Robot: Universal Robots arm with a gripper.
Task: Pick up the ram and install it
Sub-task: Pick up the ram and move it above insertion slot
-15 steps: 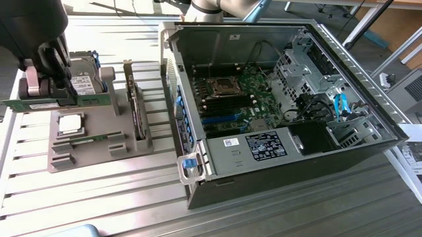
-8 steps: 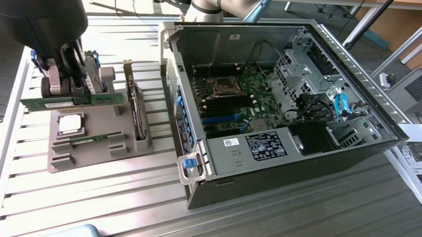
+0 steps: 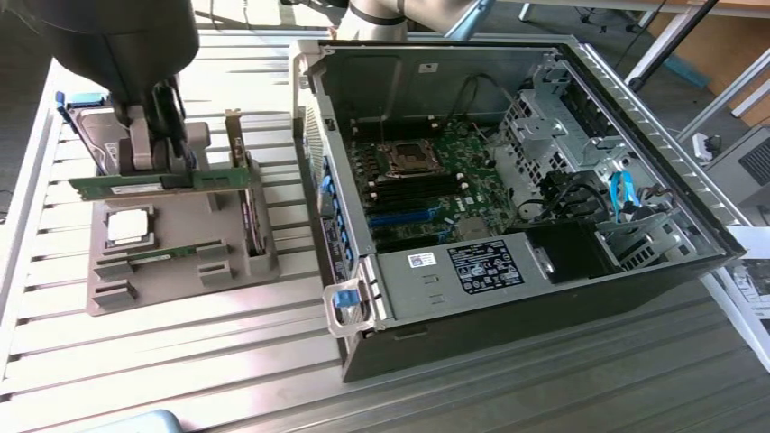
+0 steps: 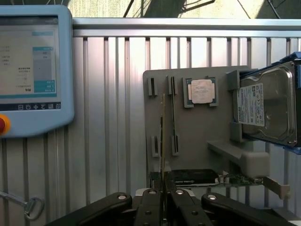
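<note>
**Ram pinched at mid-length, clear of the tray, with the open case off to the exterior view's right**

The ram [image 3: 223, 179] hangs in the air well above the grey fixture tray [image 3: 180, 293]. It stands on its long edge, and its long axis runs across the exterior view from left to right. The gripper [image 3: 162, 176] is pressed together on the stick's two flat faces at about mid-length, so a green end juts out on either side of the fingers. In the wrist view the ram [image 4: 163, 136] shows edge-on as a thin line running straight out from between the clamped gripper [image 4: 163, 194].

Below it, the second ram stick [image 3: 162, 256] lies seated in its holders on the tray's near part. The square processor chip [image 3: 129, 225] sits just beyond that. The expansion card [image 3: 241, 194] stands on edge toward the tray's right side, close to the held stick's right end. A hard drive [image 3: 87, 126] rests at the tray's far end.

The open computer case [image 3: 506, 289] lies well to the exterior view's right of the held stick. Its motherboard [image 3: 463, 194] faces up inside. The long dark memory slots [image 3: 416, 188] beside the processor socket appear to run roughly left to right as well. By that judgement, the ram's long axis already sits close to theirs, offset sideways and higher.
</note>
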